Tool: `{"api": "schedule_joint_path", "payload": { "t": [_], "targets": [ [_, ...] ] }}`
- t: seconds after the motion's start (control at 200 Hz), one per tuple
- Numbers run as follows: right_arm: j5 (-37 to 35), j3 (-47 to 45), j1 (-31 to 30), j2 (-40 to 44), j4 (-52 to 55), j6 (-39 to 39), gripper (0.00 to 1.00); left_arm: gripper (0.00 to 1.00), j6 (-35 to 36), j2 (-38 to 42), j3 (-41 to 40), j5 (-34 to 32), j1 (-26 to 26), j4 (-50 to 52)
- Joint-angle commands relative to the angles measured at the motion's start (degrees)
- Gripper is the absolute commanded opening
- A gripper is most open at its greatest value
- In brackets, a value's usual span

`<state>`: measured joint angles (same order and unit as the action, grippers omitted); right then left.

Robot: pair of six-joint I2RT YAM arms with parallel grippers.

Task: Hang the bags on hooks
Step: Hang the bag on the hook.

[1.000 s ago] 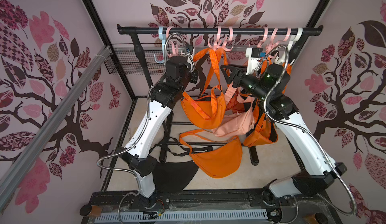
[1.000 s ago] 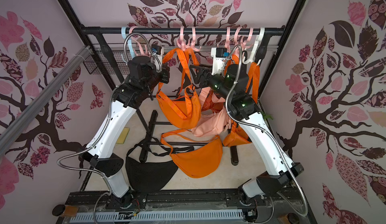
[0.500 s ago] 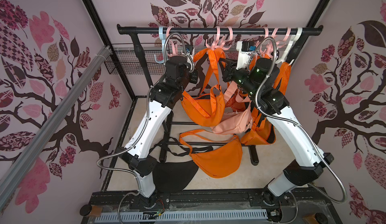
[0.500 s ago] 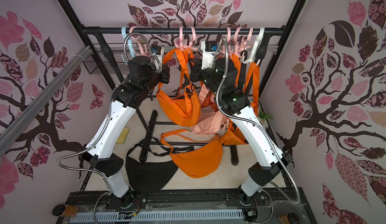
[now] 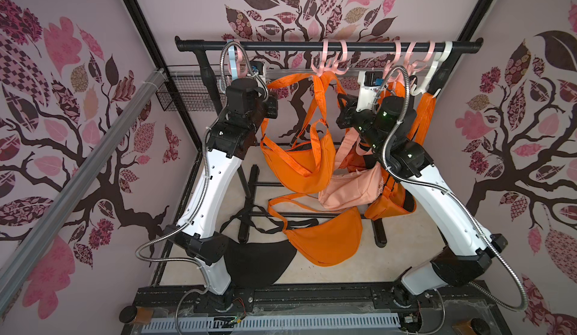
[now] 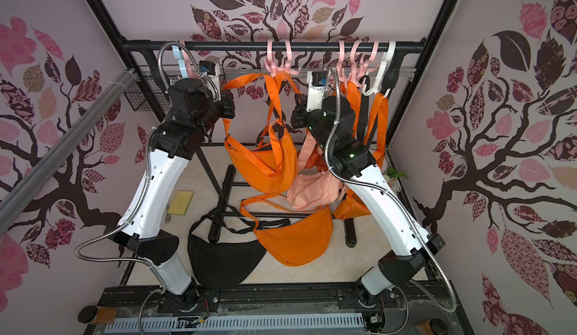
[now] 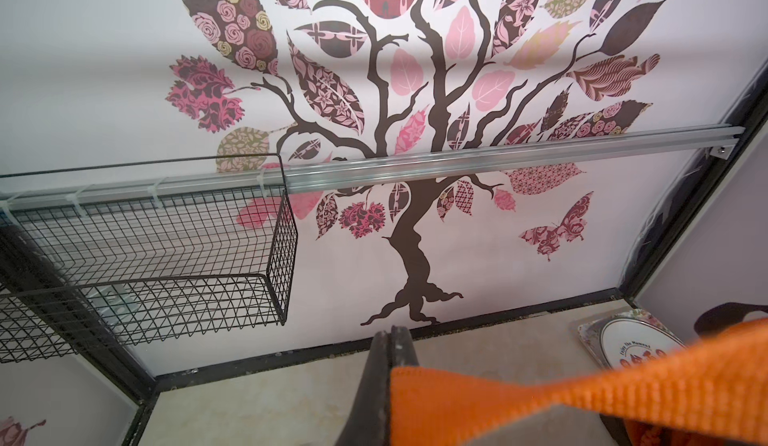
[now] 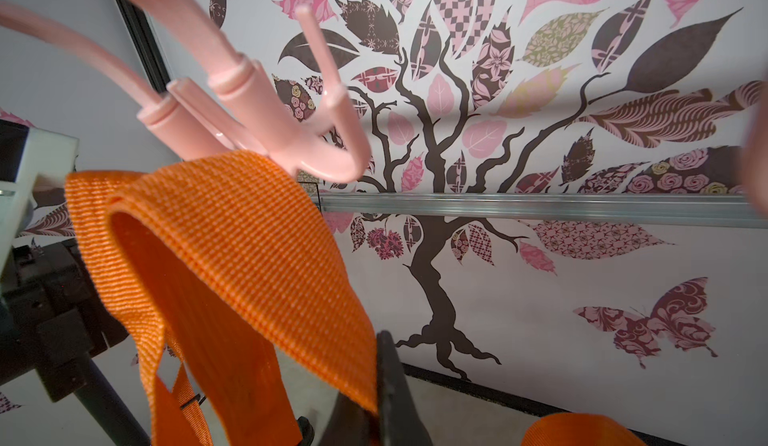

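Pale walls (image 5: 187,5) with pink-and-brown tree decals (image 7: 415,140), beige floor (image 5: 359,275), black wire basket (image 7: 166,256), aluminium rail (image 7: 498,161)

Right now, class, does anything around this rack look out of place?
Yes. An orange bag and a black bag lie slumped on the floor below the rack instead of hanging from its hooks. A yellow sponge also lies stray on the floor.

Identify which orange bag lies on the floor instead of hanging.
The front orange bag, beside the black bag; the other orange bags hang by their straps.
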<state>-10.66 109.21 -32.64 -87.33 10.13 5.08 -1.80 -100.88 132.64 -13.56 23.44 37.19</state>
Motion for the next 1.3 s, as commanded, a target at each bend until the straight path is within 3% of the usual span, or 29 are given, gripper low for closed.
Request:
{"api": "schedule_joint_path", "payload": {
  "t": [0.0,0.085,0.25,0.375,0.485,0.775,0.855,0.955,1.06,1.295],
  "targets": [
    [-2.21,0.96,1.58,2.77,1.53,-0.25,0.0,0.0,-1.24,1.44,0.08,0.09,-0.4,0.68],
    [0.68,0.71,4.39,3.56,1.94,3.65,0.0,0.0,-1.82,1.82,-0.14,0.63,-0.59,0.54],
    [11.36,3.69,4.98,1.77,3.94,7.62,0.01,0.0,-5.65,0.26,0.93,10.52,-0.13,0.7],
    [13.07,2.16,4.97,2.8,2.84,8.8,0.11,0.0,-4.91,-2.05,2.81,13.53,2.21,2.78],
    [14.03,1.38,4.97,3.64,2.37,9.61,0.14,0.0,-3.78,-2.91,2.96,13.9,5.08,2.8],
    [10.45,-3.58,4.94,8.97,0.32,9.84,0.47,0.06,-4.25,-5.29,6.4,14.41,7.82,4.68],
    [10.3,-3.98,4.94,10.12,0.28,10.32,0.57,0.16,-4.44,-5.16,6.28,14.62,7.9,5.35],
    [9.87,-5.14,4.89,12.12,-0.69,11.02,0.69,0.37,-4.7,-3.5,4.18,14.23,7.91,5.38],
    [10.6,-4.81,4.92,13.48,-0.76,11.27,0.74,0.62,-5.18,0.2,-1.15,14.2,7.95,2.94],
    [14.64,-3.37,4.95,14.56,-2.28,12.86,0.78,0.98,-7.01,4.65,-5.85,18.73,8.55,1.47]
  ]
}}
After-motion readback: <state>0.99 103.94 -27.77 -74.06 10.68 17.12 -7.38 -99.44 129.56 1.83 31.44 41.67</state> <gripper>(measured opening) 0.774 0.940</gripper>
